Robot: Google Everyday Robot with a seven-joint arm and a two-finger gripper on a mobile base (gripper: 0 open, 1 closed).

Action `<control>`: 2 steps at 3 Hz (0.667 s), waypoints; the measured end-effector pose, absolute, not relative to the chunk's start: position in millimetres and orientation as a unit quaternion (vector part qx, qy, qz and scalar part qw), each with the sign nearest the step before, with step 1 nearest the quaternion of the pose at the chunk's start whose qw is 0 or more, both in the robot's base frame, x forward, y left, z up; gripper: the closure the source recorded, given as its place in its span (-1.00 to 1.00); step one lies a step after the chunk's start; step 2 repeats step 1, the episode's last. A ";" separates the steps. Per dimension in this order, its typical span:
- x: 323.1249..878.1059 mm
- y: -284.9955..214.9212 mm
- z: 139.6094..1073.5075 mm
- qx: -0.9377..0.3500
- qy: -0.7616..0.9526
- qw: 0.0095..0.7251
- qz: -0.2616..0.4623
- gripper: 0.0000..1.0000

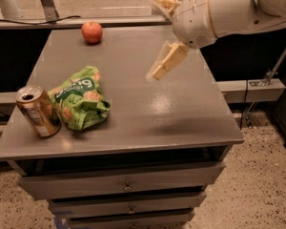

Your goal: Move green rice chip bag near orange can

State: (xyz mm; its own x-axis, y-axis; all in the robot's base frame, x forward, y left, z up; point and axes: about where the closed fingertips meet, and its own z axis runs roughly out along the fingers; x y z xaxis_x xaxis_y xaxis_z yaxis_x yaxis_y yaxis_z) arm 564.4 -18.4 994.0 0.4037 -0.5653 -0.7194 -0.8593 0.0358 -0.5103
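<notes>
The green rice chip bag (79, 98) lies crumpled on the left front part of the grey table (171, 113). The orange can (38, 111) stands upright just left of the bag, almost touching it. My gripper (158, 36) hangs in the air above the right middle of the table, well to the right of and above the bag. Its tan fingers (168, 61) are spread apart with nothing between them. The white arm reaches in from the upper right.
A red apple (92, 32) sits near the table's far edge, left of centre. The table has drawers (127, 185) below its front edge. A rail and floor lie to the right of the table.
</notes>
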 end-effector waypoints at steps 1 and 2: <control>564.3 -18.3 994.0 -0.678 0.525 0.492 0.149 -1.00; 564.3 -18.3 994.0 -0.678 0.525 0.492 0.149 -1.00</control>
